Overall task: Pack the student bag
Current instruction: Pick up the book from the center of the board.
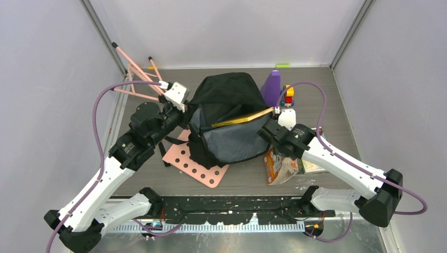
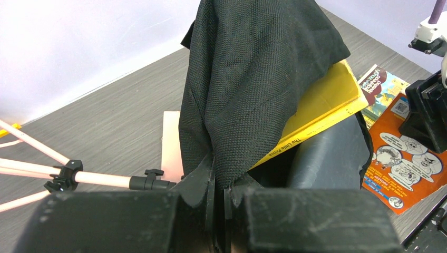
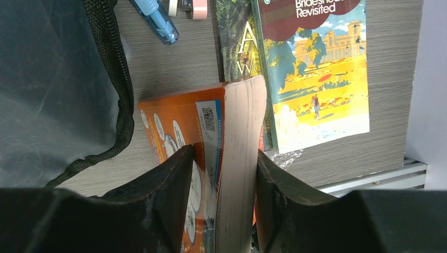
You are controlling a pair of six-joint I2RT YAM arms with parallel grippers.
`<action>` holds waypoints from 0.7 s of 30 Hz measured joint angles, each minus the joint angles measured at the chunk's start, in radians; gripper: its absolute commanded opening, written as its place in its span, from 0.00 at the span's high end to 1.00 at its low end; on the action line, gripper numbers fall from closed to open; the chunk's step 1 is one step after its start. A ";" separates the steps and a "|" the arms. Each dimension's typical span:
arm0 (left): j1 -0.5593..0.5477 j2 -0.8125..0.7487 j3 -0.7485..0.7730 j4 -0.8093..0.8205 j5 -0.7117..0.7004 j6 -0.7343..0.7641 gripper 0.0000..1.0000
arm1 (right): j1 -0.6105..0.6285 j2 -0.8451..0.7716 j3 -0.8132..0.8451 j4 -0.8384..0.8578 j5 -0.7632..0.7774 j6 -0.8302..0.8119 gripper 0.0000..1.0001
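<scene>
The black student bag [image 1: 229, 118] stands in the middle of the table, its mouth held open and its grey lining showing. My left gripper [image 1: 182, 108] is shut on the bag's black top flap [image 2: 253, 79] and holds it up. A yellow book [image 1: 243, 119] sticks out of the bag's mouth; it also shows in the left wrist view [image 2: 327, 103]. My right gripper [image 3: 224, 174] is partly open around an orange comic-covered book [image 3: 211, 137], on edge just right of the bag, above the table [image 1: 279, 166].
A pink perforated board [image 1: 197, 164] lies under the bag's front left. A pink-legged tripod [image 1: 139, 79] lies at the back left. A purple bottle [image 1: 272, 87] and a coloured toy [image 1: 288, 95] stand behind the bag. Two books [image 3: 311, 68] and a blue pen [image 3: 158, 21] lie at the right.
</scene>
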 measured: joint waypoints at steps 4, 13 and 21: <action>0.000 0.000 0.000 0.000 0.001 0.000 1.00 | 0.000 -0.002 -0.011 0.010 0.000 0.009 0.89; 0.000 0.000 0.000 0.000 0.001 0.000 1.00 | 0.008 0.097 0.238 -0.134 -0.061 0.040 0.99; 0.000 0.033 0.050 -0.049 -0.021 -0.009 1.00 | 0.008 0.102 0.788 -0.272 -0.101 -0.144 0.99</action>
